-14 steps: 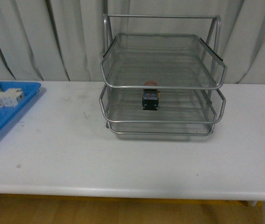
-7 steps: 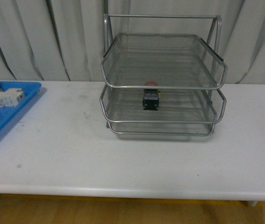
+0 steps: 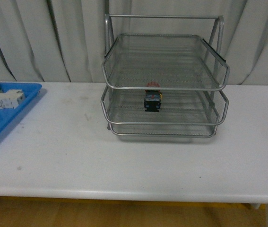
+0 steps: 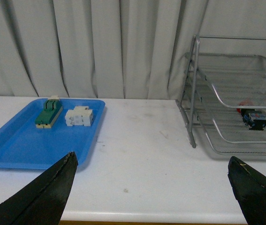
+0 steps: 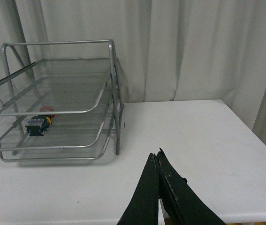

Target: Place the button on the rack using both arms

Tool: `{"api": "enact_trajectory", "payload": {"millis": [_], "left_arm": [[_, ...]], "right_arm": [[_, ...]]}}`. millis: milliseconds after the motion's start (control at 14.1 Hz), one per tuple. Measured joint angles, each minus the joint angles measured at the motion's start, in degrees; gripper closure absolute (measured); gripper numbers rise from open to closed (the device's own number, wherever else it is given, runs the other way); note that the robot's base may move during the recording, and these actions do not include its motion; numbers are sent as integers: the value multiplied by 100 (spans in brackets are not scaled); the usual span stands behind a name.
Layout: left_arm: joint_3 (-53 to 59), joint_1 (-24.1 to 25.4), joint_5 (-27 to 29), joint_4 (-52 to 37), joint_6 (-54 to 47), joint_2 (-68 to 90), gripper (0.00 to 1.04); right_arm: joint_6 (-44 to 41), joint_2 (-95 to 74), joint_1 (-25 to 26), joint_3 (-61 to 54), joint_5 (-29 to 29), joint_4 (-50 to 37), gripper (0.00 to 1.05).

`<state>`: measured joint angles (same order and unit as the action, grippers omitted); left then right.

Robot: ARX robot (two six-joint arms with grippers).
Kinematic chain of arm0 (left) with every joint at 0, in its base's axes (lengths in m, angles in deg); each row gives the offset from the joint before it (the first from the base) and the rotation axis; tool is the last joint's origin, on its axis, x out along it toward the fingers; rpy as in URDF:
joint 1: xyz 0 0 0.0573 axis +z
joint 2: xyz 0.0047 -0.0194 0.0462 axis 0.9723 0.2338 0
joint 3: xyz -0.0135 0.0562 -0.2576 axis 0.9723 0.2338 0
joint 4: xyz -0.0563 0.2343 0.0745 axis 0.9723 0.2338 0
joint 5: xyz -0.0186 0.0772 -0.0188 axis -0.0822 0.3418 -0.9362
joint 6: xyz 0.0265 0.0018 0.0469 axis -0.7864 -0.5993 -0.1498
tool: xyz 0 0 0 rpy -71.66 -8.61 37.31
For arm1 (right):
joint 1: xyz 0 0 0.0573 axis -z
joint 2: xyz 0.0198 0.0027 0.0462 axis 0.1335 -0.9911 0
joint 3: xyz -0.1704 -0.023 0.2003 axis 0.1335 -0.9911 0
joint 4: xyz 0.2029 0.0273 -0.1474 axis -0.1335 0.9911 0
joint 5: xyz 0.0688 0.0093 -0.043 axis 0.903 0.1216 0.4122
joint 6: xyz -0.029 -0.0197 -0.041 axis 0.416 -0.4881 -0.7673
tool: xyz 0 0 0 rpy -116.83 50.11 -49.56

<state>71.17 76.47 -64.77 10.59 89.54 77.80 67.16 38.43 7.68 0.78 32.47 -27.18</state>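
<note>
Button (image 3: pixel 152 100) already lies in the rack's (image 3: pixel 164 124) middle tier, so we judge placing done. Left pincer (image 4: pixel 151 197) is spread wide, empty; right pincer (image 5: pixel 157 187) closed on nothing. Best: keep both arms back, w/o nudging the rack.

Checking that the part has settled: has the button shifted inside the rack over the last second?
No. The button sits at the same spot in the rack's middle tray, just below the top tray's front rim, as before.
</note>
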Motion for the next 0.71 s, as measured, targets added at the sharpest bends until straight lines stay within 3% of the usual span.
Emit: {"api": "enact_trajectory", "payload": {"millis": [71,213,426,496,567,638,709], "left_arm": [[0,0,0,0,0,0,7],[0,0,7,-2,0,0,7],[0,0,-2,-2,0,0,7],[0,0,0,2,0,2,7],[0,0,0,-4,0,0,7],[0,0,0,-2,0,0,7],[0,0,0,-2,0,0,7]], "right_arm": [[0,76,0,0,0,76,103],[0,1005,0,2,15,1130,103],[0,1067,0,2,15,1126,103],[-11,1078,0,2,15,1121,97],[-11,1078,0,2,15,1121,84],[-13,1078,0,2,13,1121,37],[-15,1078,0,2,15,1123,7]]}}
